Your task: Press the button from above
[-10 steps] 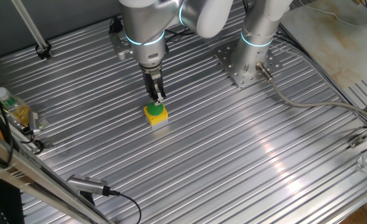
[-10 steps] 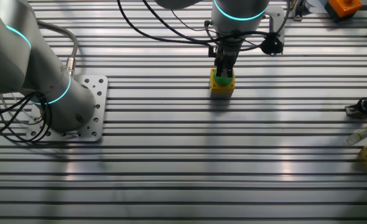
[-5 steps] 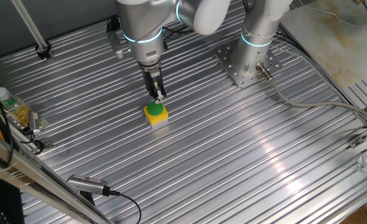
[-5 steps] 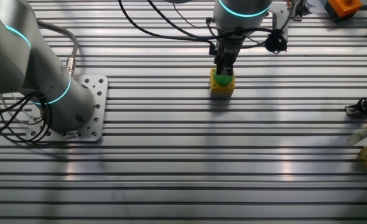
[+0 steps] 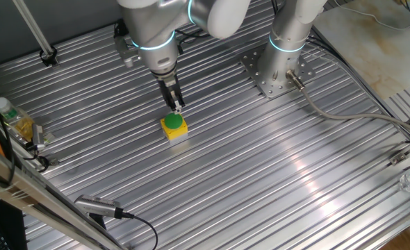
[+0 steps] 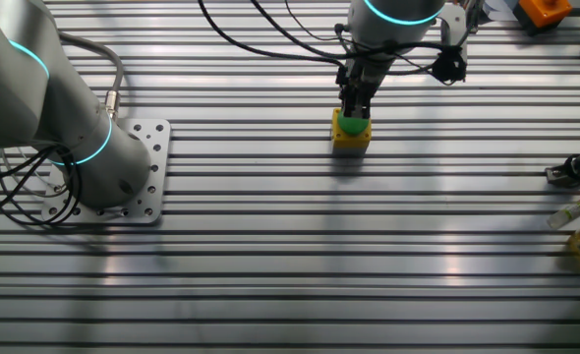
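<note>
One target: the button [image 5: 173,121], a green cap on a yellow box, sits just below and slightly ahead of my gripper [image 5: 176,106].
Gripper state: the fingers are together.
Contact: none that I can confirm.
Handling: I judge the cap rigid and sprung, the box light and liable to slide on the ribbed table [image 5: 274,173].
Where to touch: cap centre, straight down; no grasp needed.
</note>
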You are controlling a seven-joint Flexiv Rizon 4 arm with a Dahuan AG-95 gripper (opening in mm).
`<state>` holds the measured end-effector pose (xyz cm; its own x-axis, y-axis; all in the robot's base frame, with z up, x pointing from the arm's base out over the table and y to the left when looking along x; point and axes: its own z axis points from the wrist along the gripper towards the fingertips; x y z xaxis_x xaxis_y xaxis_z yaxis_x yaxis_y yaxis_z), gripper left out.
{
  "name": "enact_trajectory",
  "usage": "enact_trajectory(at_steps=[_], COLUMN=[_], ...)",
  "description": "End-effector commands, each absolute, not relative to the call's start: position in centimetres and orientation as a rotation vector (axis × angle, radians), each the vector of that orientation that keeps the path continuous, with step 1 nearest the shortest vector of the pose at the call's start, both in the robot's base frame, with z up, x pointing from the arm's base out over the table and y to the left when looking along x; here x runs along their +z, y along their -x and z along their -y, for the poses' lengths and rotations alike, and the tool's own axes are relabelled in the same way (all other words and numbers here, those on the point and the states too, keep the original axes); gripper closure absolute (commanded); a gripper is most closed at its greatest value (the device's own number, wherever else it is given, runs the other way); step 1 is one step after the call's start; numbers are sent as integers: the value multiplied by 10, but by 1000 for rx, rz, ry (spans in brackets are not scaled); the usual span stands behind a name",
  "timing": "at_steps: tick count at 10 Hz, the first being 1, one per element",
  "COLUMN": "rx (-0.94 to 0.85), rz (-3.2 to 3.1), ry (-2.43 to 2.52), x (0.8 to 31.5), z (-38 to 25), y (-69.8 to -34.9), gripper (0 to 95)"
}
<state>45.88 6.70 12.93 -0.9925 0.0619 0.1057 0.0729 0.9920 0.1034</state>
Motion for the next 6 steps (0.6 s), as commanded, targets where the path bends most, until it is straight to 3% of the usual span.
enact_trajectory(at_steps=[1, 6], rx=[-153, -153], rz=[2987, 3042], ry=[90, 83], x=[130, 135], z=[-66, -66], y=[-458, -456], gripper=[950, 950])
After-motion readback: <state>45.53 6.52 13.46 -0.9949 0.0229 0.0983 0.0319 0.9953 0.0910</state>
